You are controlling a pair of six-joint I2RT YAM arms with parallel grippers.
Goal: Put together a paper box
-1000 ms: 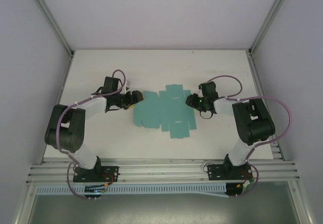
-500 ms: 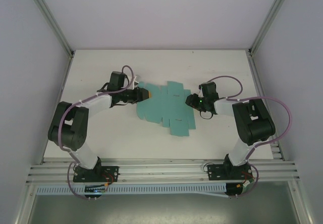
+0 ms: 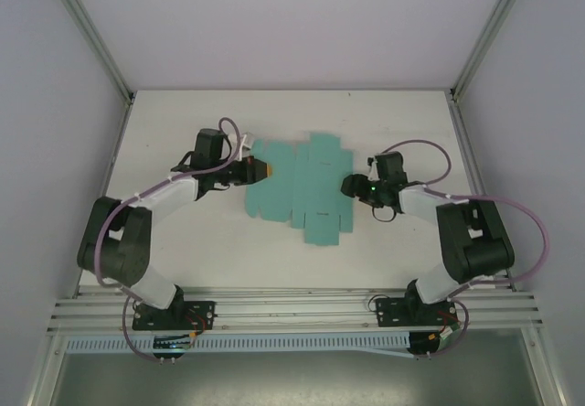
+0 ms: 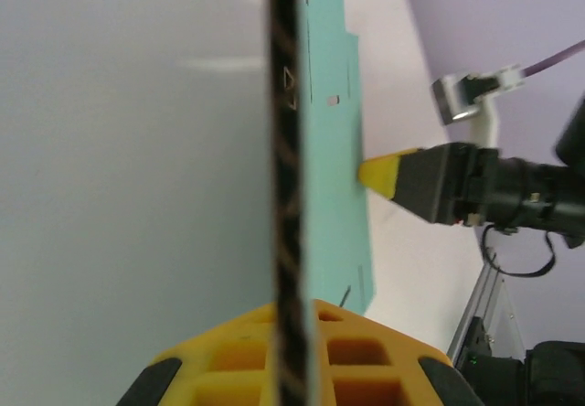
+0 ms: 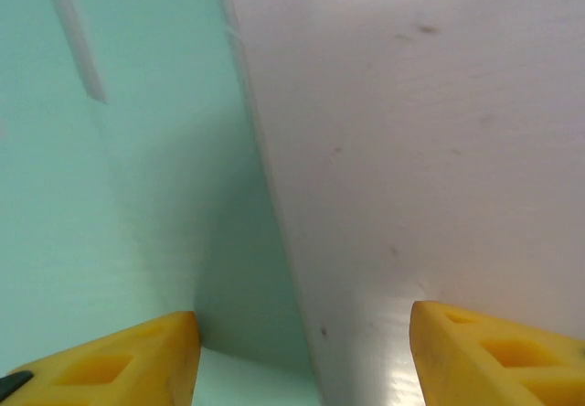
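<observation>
on the table (image 3: 183, 122): paper box (image 3: 306, 191) is lying unfolded between the arms
left gripper (image 3: 260, 169): is pinching its left edge
right gripper (image 3: 348, 186): is straddling the right edge, jaws apart (no grip)
tip: closing squarely should avoid creasing

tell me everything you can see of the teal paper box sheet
The paper box is one thin teal-green die-cut sheet, unfolded, with stepped edges, several rectangular flaps and a few small slits. It lies on the white table with its left side held up, between the two arms. The left gripper is shut on its far left edge. The right gripper is open at its right edge, one yellow fingertip over the paper and the other over bare table. No flap looks folded up yet.
</observation>
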